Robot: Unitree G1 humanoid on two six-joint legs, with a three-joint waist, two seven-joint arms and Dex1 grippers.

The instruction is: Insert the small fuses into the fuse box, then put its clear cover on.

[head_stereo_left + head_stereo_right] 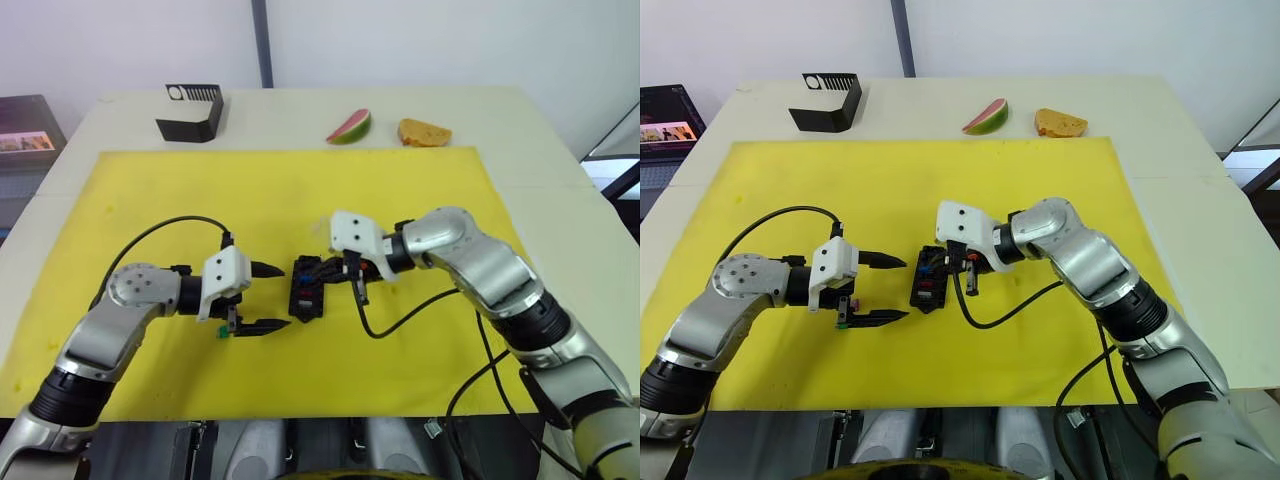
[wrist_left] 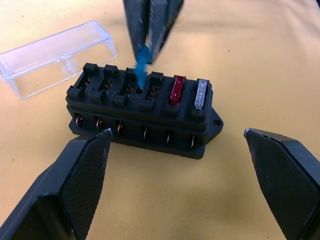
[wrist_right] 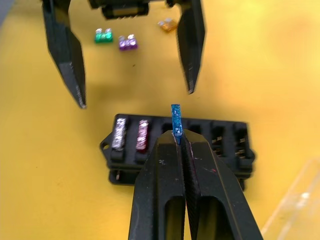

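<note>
Nearest me, my left gripper [image 1: 262,297] lay low over the yellow foam mat [image 1: 150,190] with its two black fingers [image 2: 75,190] spread wide and holding nothing, aimed at the small black rectangular plastic fuse box [image 1: 306,287] just beyond its tips. My right gripper [image 3: 179,137] came in from the other side, fingers pinched tight on a thin translucent blue fuse [image 3: 175,120] held upright directly over the box.

From the head cameras I could barely make out that fuse. The left wrist view showed it poised at the fourth slot of the near row, beside a red fuse [image 2: 178,90] and a grey fuse [image 2: 201,94] already seated at the tabbed end; I could not tell whether its tip was touching the slot. That view also showed the clear, colourless rectangular plastic cover [image 2: 55,55] lying on the mat just behind the box, cut off at the edge. The right wrist view showed loose green [image 3: 103,35], purple [image 3: 127,43] and orange [image 3: 167,24] fuses on the mat past the left fingers.

Far back on the table [image 1: 560,200] stood a black slotted stand [image 1: 190,112], a watermelon-like slice [image 1: 349,127] and a piece of bread [image 1: 424,132].
</note>
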